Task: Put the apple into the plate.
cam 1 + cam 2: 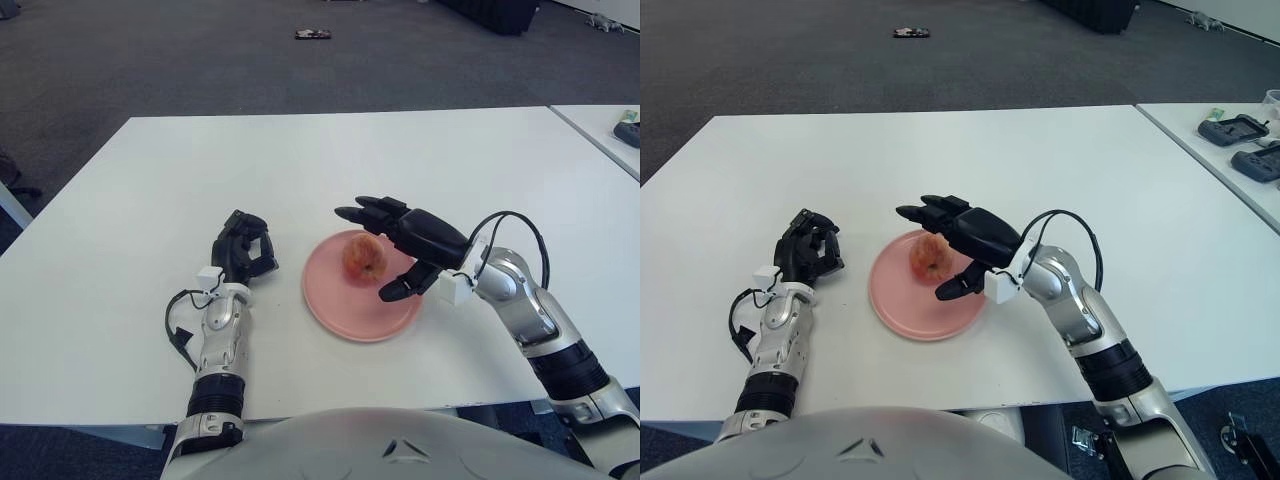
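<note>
Pink plate (345,310) holds the apple (362,257); the right hand (405,245) hovers over it, fingers spread, gripping nothing, while the left hand (243,250) sits curled left of the plate.

Right hand (400,245) covers the right part of the pink plate (335,305); plate rim under the palm not visible, can't tell whether thumb tip touches the plate. Apple (362,257): contact between its right side and the fingers (365,210) unclear. Left hand (243,250) curled near the plate's left side, inside of the fist hidden. Second table (600,130) at right cut by the frame edge; dark devices (1240,145) on it partly cut off, too small to identify. Small dark object (312,34) on the floor beyond the desk's far edge: unidentifiable. The left forearm is cut off near the bottom edge by the robot's torso (400,445), the right one by the frame edge.
</note>
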Robot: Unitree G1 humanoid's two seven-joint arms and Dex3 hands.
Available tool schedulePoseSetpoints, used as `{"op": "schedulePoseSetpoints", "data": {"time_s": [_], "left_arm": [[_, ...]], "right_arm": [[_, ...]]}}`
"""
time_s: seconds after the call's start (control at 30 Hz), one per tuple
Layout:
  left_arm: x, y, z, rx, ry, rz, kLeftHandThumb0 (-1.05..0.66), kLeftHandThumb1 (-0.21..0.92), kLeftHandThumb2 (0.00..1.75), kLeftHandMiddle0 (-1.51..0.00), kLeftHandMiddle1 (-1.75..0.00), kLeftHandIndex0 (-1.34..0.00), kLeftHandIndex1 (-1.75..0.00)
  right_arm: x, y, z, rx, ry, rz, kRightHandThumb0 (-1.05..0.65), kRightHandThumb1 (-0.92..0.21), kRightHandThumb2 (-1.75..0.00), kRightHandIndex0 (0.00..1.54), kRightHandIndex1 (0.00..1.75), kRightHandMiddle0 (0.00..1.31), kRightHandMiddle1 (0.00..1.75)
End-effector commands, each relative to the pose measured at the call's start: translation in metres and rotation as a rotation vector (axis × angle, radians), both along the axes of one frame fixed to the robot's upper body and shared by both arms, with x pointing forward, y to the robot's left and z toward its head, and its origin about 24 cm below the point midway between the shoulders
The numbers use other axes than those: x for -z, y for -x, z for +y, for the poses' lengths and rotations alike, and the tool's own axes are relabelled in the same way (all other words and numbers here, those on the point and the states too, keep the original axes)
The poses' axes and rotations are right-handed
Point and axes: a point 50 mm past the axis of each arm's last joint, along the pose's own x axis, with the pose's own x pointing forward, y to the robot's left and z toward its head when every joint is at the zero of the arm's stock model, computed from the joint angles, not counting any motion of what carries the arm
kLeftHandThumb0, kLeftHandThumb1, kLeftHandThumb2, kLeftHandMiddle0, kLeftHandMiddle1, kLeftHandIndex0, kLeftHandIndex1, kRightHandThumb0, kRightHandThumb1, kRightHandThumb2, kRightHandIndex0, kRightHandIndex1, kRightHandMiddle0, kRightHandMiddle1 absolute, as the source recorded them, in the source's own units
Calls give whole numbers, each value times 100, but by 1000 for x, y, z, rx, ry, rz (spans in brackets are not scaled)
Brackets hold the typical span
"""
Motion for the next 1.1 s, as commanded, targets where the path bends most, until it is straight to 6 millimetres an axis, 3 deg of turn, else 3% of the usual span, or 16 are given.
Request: {"op": "schedulePoseSetpoints", "data": {"time_s": [0.0,0.27,0.47,0.63,0.8,0.93,1.07], "left_arm": [[19,14,0,-5,23,110,-52,23,143,-117,-175,-68,-175],[19,14,0,-5,27,110,-51,26,140,-116,-175,-66,-175],[19,14,0,-3,23,105,-51,25,141,-117,-175,-67,-175],[19,14,0,-2,18,103,-51,24,142,-118,-175,-68,-175],[19,14,-1,0,19,101,-51,24,143,-118,-175,-68,-175],[19,14,0,0,21,102,-51,24,143,-117,-175,-68,-175],[19,14,0,-2,24,101,-51,24,142,-116,-175,-68,-175]], "right_arm": [[-1,0,-1,7,-7,11,-83,-57,-78,0,0,0,0],[-1,1,-2,14,-40,15,-86,-58,-78,0,0,0,0],[-4,1,-5,28,-122,41,-99,-74,-67,0,0,0,0],[-6,-1,-8,67,-222,56,-102,-80,-64,0,0,0,0],[0,-7,-19,236,-437,96,-99,-89,-65,0,0,0,0],[4,-7,-22,357,-577,64,-88,-86,-72,0,20,0,53],[8,-7,-26,483,-680,14,-75,-77,-88,0,65,0,105]]}}
